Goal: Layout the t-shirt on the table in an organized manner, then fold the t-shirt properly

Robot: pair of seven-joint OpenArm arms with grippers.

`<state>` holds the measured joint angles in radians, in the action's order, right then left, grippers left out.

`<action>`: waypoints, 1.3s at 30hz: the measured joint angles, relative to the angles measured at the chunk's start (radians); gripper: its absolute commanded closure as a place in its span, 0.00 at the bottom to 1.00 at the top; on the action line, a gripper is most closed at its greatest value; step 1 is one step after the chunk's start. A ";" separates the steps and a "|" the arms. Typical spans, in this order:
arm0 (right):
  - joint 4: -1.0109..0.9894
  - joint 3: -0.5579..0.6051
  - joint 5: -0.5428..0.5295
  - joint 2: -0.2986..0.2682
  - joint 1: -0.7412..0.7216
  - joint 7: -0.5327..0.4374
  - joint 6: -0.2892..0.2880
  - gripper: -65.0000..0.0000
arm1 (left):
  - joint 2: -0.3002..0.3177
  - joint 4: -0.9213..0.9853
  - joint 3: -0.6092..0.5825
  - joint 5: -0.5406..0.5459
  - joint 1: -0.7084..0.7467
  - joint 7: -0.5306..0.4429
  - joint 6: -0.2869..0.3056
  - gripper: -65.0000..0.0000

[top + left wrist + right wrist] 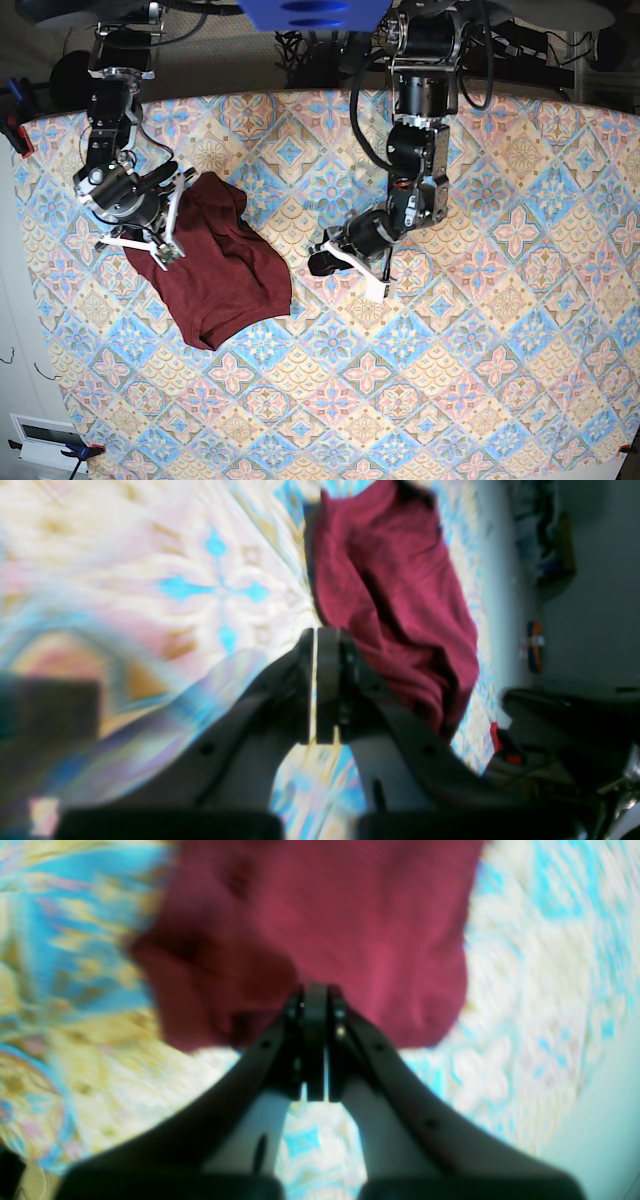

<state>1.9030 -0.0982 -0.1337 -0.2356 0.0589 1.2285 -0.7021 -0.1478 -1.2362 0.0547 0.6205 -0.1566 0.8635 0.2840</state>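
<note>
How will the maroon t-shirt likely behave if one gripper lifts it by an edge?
The t-shirt lies bunched with soft folds, so it will probably droop and hang limp. It looks thin, likely light. Pushed, it would probably wrinkle on the table cloth rather than slide whole.

Two black jointed arms, black cables, white-edged wrists, dark tapered fingers (327,680)

1. Both wrist views are motion-blurred; the worktop (150,570) pattern is smeared.
2. In the right wrist view, the t-shirt (350,915) is cut off by the top edge.
3. In the base view, the right arm hides the t-shirt's corner nearest the worktop's far left corner.
4. Clutter beyond the worktop's edge is too blurred to identify.
</note>
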 measured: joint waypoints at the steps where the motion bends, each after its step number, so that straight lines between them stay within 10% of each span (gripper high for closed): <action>1: -0.002 -0.034 0.000 0.000 0.002 0.000 0.000 0.99 | -0.008 0.038 -0.013 -0.008 -0.024 -0.040 0.001 1.00; 16: -0.005 -0.079 0.002 -0.043 0.033 0.047 0.003 0.99 | -0.001 0.544 -0.355 0.034 -0.273 -0.381 -0.006 1.00; 33: -0.339 0.232 0.012 -0.035 -0.372 -0.050 -0.001 0.99 | 0.024 0.051 -0.151 0.033 -0.031 -0.149 0.001 1.00; 39: -0.575 0.225 0.018 -0.115 -0.459 -0.188 0.012 0.99 | 0.023 0.032 -0.160 0.030 0.025 -0.145 0.000 1.00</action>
<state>1.3281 0.1268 -0.1158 -0.3508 -0.3996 1.0405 -0.6903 -0.1249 -1.2045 -0.1051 0.6506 -0.1318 0.7185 0.2844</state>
